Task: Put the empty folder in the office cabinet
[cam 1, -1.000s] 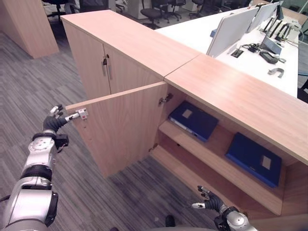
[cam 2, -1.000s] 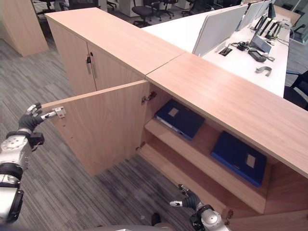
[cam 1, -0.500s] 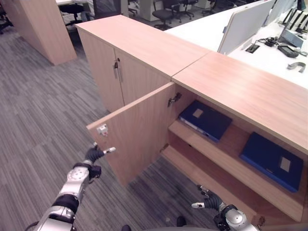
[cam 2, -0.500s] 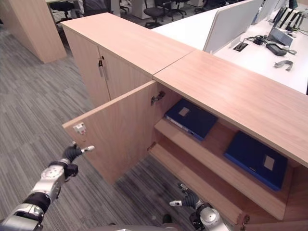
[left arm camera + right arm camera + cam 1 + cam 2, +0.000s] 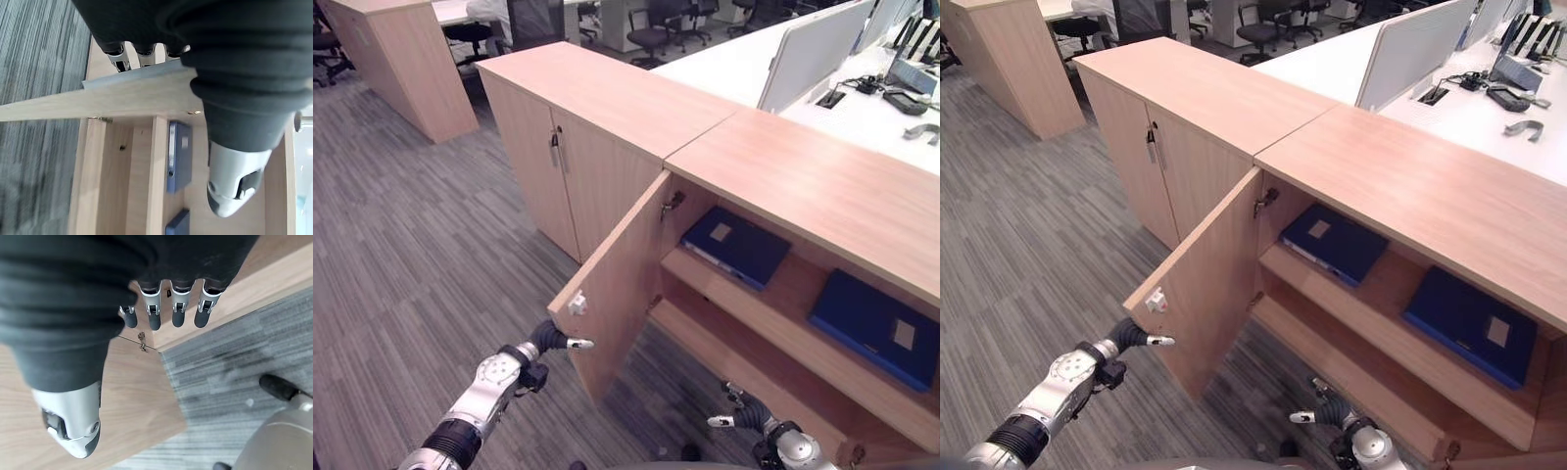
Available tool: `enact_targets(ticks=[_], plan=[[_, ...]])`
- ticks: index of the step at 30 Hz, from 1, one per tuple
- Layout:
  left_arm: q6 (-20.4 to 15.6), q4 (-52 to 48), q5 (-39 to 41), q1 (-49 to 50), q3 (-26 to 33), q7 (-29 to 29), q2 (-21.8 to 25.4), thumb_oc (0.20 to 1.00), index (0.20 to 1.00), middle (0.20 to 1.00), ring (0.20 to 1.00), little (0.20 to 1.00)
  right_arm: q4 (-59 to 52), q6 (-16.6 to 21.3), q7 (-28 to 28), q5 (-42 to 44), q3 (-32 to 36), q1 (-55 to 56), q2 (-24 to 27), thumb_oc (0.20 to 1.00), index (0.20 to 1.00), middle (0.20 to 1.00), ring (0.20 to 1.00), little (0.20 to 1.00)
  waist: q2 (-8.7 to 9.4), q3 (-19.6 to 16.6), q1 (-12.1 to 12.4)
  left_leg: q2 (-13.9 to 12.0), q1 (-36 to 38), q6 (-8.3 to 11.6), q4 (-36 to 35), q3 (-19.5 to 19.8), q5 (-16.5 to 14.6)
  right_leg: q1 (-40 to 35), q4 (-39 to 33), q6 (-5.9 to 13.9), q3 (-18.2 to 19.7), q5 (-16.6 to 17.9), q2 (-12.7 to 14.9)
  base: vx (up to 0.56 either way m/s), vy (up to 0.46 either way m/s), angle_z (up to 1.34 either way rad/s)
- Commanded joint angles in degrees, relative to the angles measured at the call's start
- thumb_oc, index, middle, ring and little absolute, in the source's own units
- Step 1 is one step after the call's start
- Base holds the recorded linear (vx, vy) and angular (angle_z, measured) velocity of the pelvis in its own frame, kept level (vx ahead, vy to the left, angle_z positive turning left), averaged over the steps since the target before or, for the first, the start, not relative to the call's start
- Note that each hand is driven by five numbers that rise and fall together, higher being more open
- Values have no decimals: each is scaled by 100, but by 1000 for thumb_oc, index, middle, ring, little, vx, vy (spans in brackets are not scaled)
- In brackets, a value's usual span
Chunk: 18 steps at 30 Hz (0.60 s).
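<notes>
The office cabinet [image 5: 803, 176] stands with its left door [image 5: 622, 284] half swung out. Two blue folders lie on its upper shelf, one at the left [image 5: 736, 245] and one at the right [image 5: 871, 328]. My left hand [image 5: 553, 340] is at the door's free edge, below the white catch [image 5: 577, 305]. Its fingers [image 5: 120, 55] are straight and reach over the edge, with the thumb [image 5: 234, 186] on the near side. My right hand [image 5: 744, 416] hangs low in front of the bottom shelf [image 5: 724, 352], with its fingers [image 5: 178, 313] relaxed and holding nothing.
A second cabinet [image 5: 578, 127] with shut doors and metal handles adjoins on the left. Behind runs a white desk [image 5: 734, 59] with screens and small devices. Another wooden unit [image 5: 401, 59] and office chairs [image 5: 651, 24] stand further back. Grey carpet [image 5: 411, 264] stretches to the left.
The door has swung partway toward shut. My left hand has moved right and down along with its free edge. The camera has shifted too. The right hand has stayed put.
</notes>
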State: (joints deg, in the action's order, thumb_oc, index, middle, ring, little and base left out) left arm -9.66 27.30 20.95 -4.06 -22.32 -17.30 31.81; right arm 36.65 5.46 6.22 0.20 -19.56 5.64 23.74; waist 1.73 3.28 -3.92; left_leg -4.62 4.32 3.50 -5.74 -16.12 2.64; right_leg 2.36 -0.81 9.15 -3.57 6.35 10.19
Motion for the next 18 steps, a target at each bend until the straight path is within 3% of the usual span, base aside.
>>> enact_targets(ticks=[1,3,4,7,12,18], plan=[[-195,-52,-148,-172,170,-206,-40,1000,1000,1000,1000,1000,-32,67,-64,-75,194,-487,5,1000,1000,1000,1000,1000,-282,340,192,167,228,-180,115,11,-557,153,904,546,-1254,68,737,-147,36,-73],[-135,-190,-324,280,229,-309,-12,1000,1000,1000,1000,1000,39,78,-68,-39,149,-622,-102,1000,1000,1000,1000,1000,-393,316,335,130,227,-228,181,-376,-557,44,1479,381,-2408,-214,984,-108,31,-123],[-112,-197,-351,391,282,-310,-39,1000,1000,1000,1000,1000,52,80,-89,-47,140,-634,-122,1000,1000,1000,1000,1000,-385,291,374,137,234,-231,199,-500,-549,-32,1422,355,-2563,-273,968,-45,-9,-108],[-83,-257,-377,649,295,-345,-157,1000,1000,1000,1000,1000,141,78,-98,-38,155,-531,-158,1000,1000,1000,1000,1000,-391,232,363,117,295,-202,262,-619,-535,-123,1107,282,-2437,-346,844,49,-134,-40],[-17,-473,-229,941,251,-402,-387,1000,1000,1000,1000,1000,208,27,-112,-119,202,-462,-3,1000,1000,1000,1000,1000,-692,158,154,-38,347,3,335,-750,-401,-407,345,166,-2100,-427,449,48,-132,-46],[49,-415,-295,885,110,-435,-531,1000,1000,1000,1000,1000,423,-15,-202,0,384,-472,96,1000,1000,1000,1000,1000,-934,180,-80,-205,340,191,536,-828,-296,-591,38,24,-1849,-547,205,22,-100,-34]])
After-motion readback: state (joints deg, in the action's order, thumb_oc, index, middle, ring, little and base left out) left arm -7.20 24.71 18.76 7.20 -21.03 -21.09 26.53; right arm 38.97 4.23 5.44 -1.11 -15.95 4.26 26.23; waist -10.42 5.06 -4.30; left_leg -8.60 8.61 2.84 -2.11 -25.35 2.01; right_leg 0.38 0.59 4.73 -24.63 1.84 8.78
